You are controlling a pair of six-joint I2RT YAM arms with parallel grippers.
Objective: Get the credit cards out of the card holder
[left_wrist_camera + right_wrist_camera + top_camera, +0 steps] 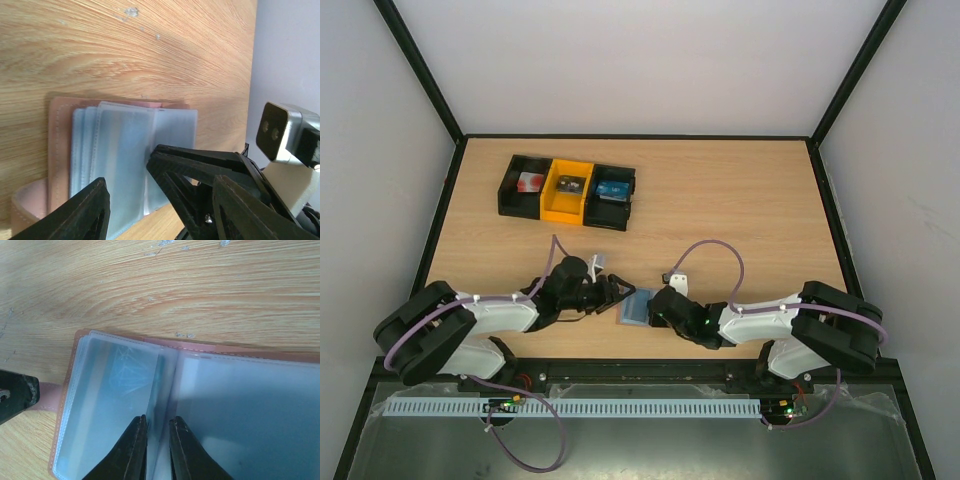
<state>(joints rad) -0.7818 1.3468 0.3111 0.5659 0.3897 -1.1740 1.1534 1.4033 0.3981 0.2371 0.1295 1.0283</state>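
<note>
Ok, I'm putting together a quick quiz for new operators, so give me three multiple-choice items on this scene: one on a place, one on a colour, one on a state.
1. Where does the card holder lie?
A. In one of the bins
B. On the table, between the left gripper and the right gripper
C. At the table's far right corner

2. What colour is the middle bin in the row of three?
A. Yellow
B. Green
C. White

3. How is the card holder?
A. Folded shut
B. Open, with clear sleeves showing
C. Standing on edge

Answers:
1 B: the top view shows it lying flat between the two sets of fingertips, near the arms.
2 A: the top view shows it bright yellow.
3 B: both wrist views show the sleeves spread out.
</note>
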